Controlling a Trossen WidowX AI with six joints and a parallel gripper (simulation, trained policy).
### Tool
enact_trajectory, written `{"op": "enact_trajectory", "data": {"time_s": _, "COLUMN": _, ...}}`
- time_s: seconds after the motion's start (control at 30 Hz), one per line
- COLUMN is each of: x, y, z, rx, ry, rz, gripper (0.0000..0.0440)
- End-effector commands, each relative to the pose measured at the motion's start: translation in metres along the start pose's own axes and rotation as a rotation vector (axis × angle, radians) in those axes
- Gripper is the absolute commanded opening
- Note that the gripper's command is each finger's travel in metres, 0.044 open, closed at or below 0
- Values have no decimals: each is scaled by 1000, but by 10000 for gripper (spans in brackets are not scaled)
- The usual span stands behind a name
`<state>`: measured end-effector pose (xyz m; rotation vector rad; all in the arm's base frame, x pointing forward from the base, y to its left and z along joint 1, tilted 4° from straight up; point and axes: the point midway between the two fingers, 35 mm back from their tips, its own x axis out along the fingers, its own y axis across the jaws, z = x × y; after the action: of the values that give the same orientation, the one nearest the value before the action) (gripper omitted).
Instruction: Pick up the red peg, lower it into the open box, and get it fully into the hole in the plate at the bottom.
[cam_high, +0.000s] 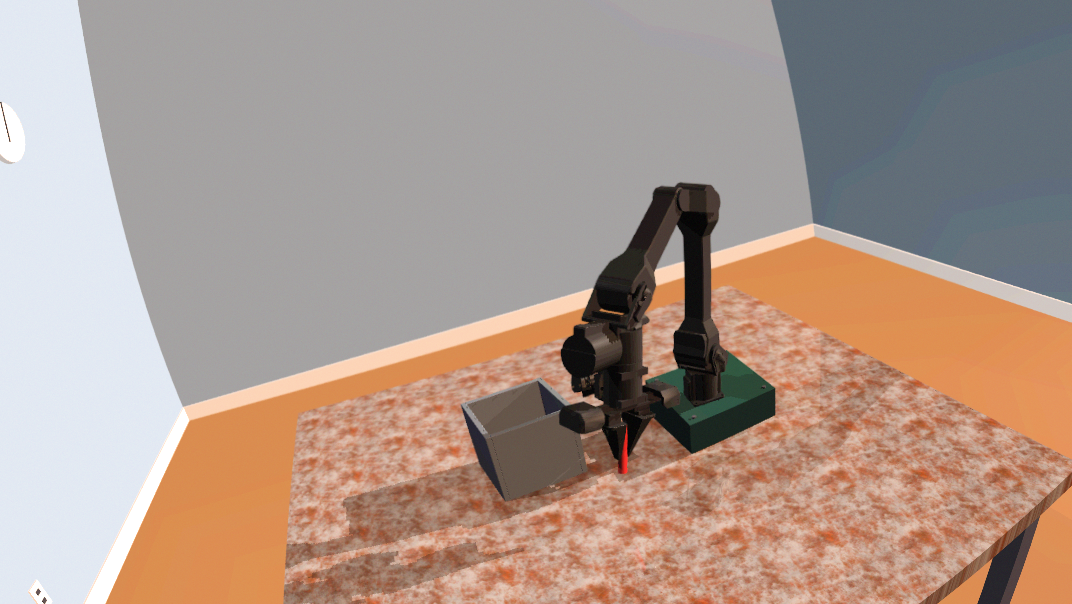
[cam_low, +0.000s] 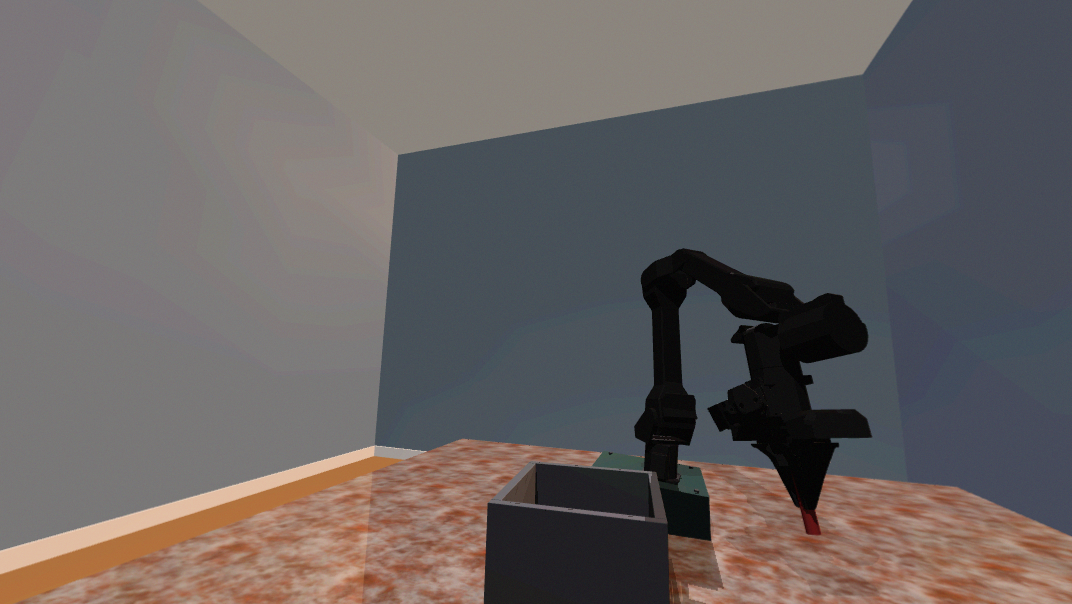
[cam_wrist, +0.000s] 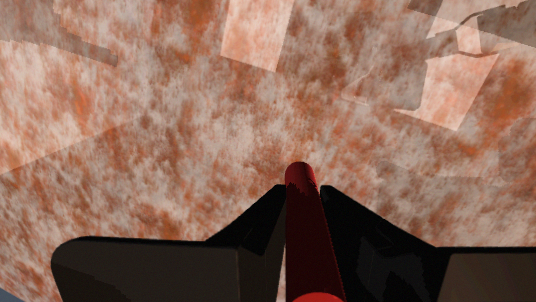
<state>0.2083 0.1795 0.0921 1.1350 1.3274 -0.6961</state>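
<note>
Your black arm (cam_high: 697, 277) (cam_low: 666, 345) arches over and points its fingers (cam_high: 621, 448) (cam_low: 810, 501) down, clamped on the smooth red cylindrical peg (cam_high: 623, 459) (cam_low: 810, 521) (cam_wrist: 307, 235), outside the square-walled grey open box (cam_high: 536, 461) (cam_low: 576, 555), above the rust-mottled worktop (cam_high: 787, 517) (cam_low: 270, 536) (cam_wrist: 200, 120).

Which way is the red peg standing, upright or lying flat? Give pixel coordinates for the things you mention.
Roughly upright, leaning a little: gripped in the gripper (cam_high: 621, 454) (cam_low: 808, 510) (cam_wrist: 303, 187), the red peg (cam_high: 623, 459) (cam_low: 810, 521) (cam_wrist: 307, 225) points its lower end down below the fingertips.
</note>
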Motion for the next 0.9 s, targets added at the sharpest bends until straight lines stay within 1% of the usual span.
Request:
{"op": "enact_trajectory", "data": {"time_s": 0.0, "x": -20, "y": 12, "z": 7, "rx": -13, "ry": -11, "rz": 51, "gripper": 0}}
{"op": "enact_trajectory", "data": {"time_s": 0.4, "x": -62, "y": 37, "z": 46, "rx": -10, "ry": -91, "rz": 126, "gripper": 0}}
{"op": "enact_trajectory", "data": {"time_s": 0.63, "x": -76, "y": 43, "z": 75, "rx": 15, "ry": -148, "rz": 135, "gripper": 0}}
{"op": "enact_trajectory", "data": {"time_s": 0.87, "x": -82, "y": 43, "z": 103, "rx": 44, "ry": -194, "rz": 115, "gripper": 0}}
